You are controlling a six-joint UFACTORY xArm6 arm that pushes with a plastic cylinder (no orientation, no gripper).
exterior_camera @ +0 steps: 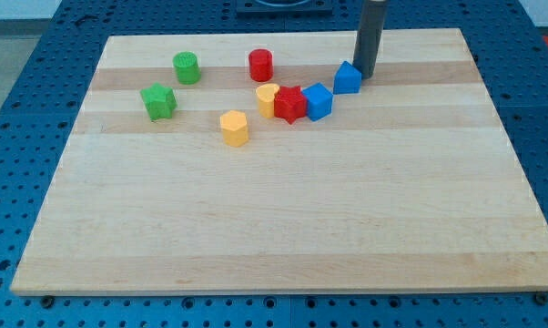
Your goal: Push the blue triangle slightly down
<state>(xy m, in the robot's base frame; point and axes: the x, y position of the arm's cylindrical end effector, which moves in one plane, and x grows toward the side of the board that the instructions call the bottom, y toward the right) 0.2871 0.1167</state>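
The blue triangle [347, 78] lies near the top of the wooden board [283, 237], right of centre. My tip [364, 75] stands just to its right and slightly above it, touching or nearly touching its upper right edge. A blue cube [318, 101] sits just below-left of the triangle, next to a red star [290, 105] and a yellow heart [268, 98].
A red cylinder [260, 65] and a green cylinder [186, 67] stand near the top. A green star [158, 101] is at the left. A yellow hexagon [235, 128] lies below the cluster. The board's top edge is close behind my tip.
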